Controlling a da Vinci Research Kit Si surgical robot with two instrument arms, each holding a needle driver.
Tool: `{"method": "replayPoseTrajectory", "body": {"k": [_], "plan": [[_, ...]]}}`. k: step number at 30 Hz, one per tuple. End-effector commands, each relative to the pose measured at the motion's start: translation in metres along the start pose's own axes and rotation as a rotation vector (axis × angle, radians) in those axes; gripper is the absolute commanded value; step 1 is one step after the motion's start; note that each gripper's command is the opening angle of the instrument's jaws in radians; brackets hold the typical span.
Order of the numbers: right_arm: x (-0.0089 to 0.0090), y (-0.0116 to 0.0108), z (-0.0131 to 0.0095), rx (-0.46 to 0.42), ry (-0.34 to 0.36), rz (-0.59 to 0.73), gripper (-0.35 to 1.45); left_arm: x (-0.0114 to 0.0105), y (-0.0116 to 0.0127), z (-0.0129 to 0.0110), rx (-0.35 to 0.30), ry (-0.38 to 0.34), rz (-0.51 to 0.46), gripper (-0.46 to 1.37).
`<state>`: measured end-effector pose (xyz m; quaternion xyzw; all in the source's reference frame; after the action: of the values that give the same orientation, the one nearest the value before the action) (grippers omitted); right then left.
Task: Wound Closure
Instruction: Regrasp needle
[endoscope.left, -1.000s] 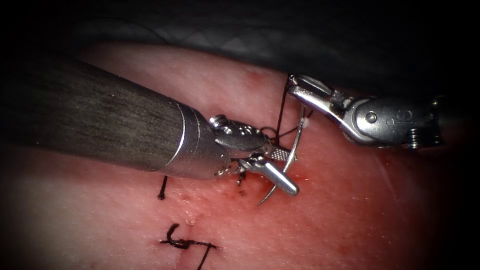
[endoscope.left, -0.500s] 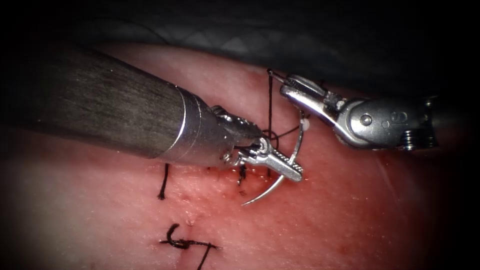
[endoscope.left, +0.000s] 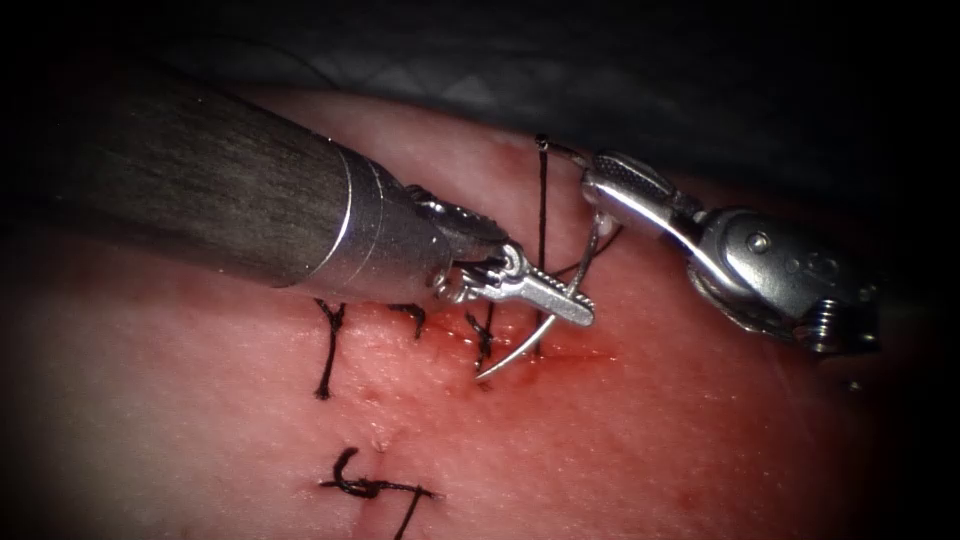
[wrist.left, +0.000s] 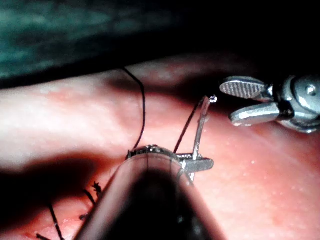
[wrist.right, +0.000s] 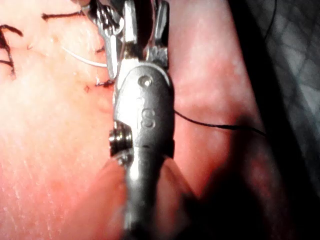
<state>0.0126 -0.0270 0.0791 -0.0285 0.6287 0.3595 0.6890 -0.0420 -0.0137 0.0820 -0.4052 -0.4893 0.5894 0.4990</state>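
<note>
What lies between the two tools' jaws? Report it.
The needle's tail half, running from the left tool toward the right tool's open jaws, with thread beside it; clearest in the left wrist view.

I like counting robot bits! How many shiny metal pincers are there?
2. The left shiny metal pincer, low over the pink tissue, is shut on the curved steel needle mid-curve; the right pincer, beside it, is open, holding nothing.
</note>
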Motion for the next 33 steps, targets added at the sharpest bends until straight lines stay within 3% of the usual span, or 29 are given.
{"method": "replayPoseTrajectory", "body": {"k": [1,5,8,13,17,22,29,33], "plan": [[0.0004,-0.0001,-0.0002,-0.009,-0.046,-0.002,0.72,0.0001,0.0000,0.0000,0.007,0.017,-0.009,-0.35],[0.0007,-0.0006,-0.0009,-0.059,-0.167,-0.009,0.73,0.0004,-0.0002,0.0000,0.041,0.027,0.002,-0.35],[0.0009,-0.0011,-0.0015,-0.115,-0.280,0.024,0.72,0.0005,-0.0004,0.0001,0.107,0.048,0.013,-0.35],[0.0011,-0.0017,-0.0016,-0.203,-0.384,0.037,0.57,0.0005,-0.0005,0.0004,0.134,0.068,0.024,-0.35],[0.0010,-0.0016,-0.0012,-0.251,-0.403,0.049,0.46,0.0005,-0.0004,0.0005,0.159,0.066,0.048,-0.35],[0.0007,-0.0011,-0.0007,-0.284,-0.409,0.060,0.45,0.0005,-0.0002,0.0007,0.168,0.060,0.086,-0.35],[-0.0005,-0.0003,-0.0004,-0.314,-0.420,0.093,0.30,0.0007,0.0001,0.0008,0.172,0.056,0.105,-0.35],[-0.0016,-0.0001,-0.0003,-0.320,-0.439,0.103,0.05,0.0008,0.0006,0.0008,0.168,0.059,0.113,-0.35]]}}
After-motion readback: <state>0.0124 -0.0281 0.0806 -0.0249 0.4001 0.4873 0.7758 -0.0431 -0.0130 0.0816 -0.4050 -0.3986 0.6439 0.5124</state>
